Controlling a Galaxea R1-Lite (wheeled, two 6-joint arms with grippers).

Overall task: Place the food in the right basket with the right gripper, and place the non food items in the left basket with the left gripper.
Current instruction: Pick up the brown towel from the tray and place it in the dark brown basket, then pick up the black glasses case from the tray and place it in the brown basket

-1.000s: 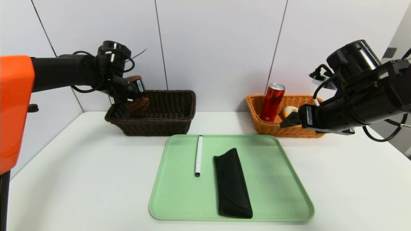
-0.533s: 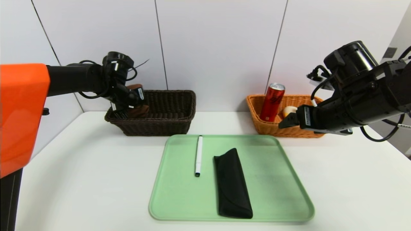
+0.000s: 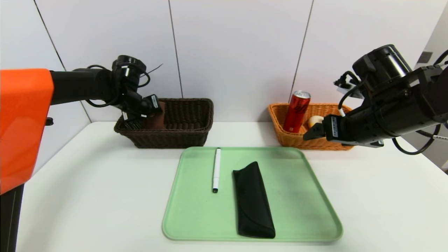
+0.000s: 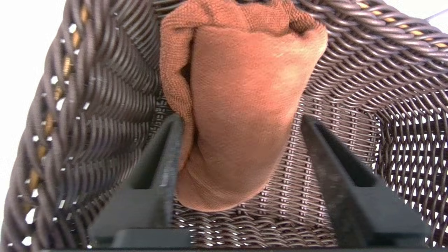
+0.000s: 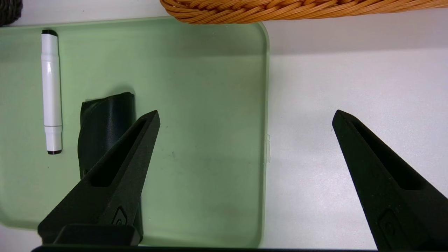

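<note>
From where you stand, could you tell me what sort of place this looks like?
Most likely a robot test bench in a lab, not a home: a bare white table against plain wall panels, a green tray holding the sorting items, and a dark brown basket and an orange basket at the back.

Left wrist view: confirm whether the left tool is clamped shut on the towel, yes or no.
No: the left tool stands open, with a clear gap between one finger and the brown towel in the dark basket.

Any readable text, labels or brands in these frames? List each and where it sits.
None can be read.
Red can: dark printing on its side, too blurred.
Right pincer: white barcode sticker, too small.
Left pincer: white sticker, too small.
Marker, black case, tray: no text visible.
</note>
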